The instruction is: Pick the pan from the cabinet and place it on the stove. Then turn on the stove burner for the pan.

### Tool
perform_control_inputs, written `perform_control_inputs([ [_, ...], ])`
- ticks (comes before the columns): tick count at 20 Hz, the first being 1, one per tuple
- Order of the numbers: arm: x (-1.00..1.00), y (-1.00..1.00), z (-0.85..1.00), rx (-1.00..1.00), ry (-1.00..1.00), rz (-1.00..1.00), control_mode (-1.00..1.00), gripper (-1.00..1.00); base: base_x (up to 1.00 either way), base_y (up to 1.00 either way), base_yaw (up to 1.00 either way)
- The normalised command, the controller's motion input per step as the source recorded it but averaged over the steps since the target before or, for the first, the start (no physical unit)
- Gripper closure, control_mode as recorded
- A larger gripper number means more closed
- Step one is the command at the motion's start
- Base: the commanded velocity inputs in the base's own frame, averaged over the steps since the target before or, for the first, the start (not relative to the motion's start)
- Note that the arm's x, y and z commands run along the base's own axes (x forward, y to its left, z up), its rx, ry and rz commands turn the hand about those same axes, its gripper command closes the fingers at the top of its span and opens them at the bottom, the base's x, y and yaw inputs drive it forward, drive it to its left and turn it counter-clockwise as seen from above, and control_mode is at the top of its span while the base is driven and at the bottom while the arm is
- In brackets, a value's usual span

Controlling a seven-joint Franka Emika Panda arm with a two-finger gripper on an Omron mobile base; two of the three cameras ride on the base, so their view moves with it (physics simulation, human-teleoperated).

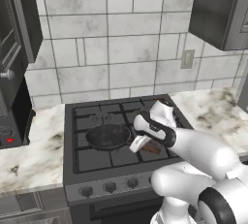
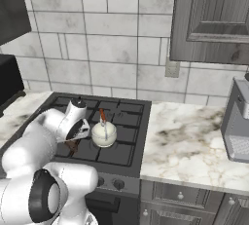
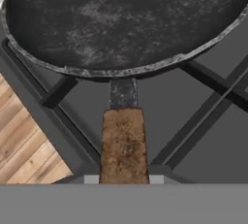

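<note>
The black pan (image 1: 107, 136) rests flat on the front-left grate of the stove (image 1: 80, 167), covering the stove burner there. Its reddish-brown handle (image 1: 151, 149) points right toward my arm. My gripper (image 1: 141, 143) is shut on the handle. In the hand view the speckled pan (image 3: 121, 19) spans the top, and the wooden handle (image 3: 123, 143) runs down between my gripper's tips (image 3: 123, 180). A row of round knobs (image 1: 110, 186) lines the stove front. The grey cabinet (image 2: 214, 19) hangs at the upper right, door shut.
A small white kettle (image 2: 104, 134) sits on the grate just right of my hand. A black countertop oven (image 1: 9, 97) stands left of the stove. A steel appliance (image 2: 238, 126) sits on the marble counter (image 2: 189, 146) to the right.
</note>
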Motion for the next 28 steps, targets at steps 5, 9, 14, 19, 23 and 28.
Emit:
perform_control_inputs([
  [5, 0.0, 0.14, -0.43, -0.08, 0.02, -0.01, -1.0, 1.0, 0.0, 0.0, 0.0],
  [9, 0.0, 0.21, -0.28, -0.05, 0.04, 0.0, -1.0, 1.0, 0.0, 0.0, 0.0],
  [14, -0.08, 0.03, -0.1, 0.0, 0.01, 0.0, -1.0, 1.0, 0.0, 0.0, 0.0],
  [19, -0.26, -0.01, 0.0, 0.0, 0.0, -0.01, -1.0, 1.0, 0.0, 0.0, 0.0],
  [23, -0.23, 0.0, 0.0, 0.0, 0.0, -0.01, -1.0, 1.0, 0.0, 0.0, 0.0],
  [28, -0.06, 0.0, 0.0, -0.01, 0.0, 0.0, -1.0, -1.0, 0.0, 0.0, 0.0],
])
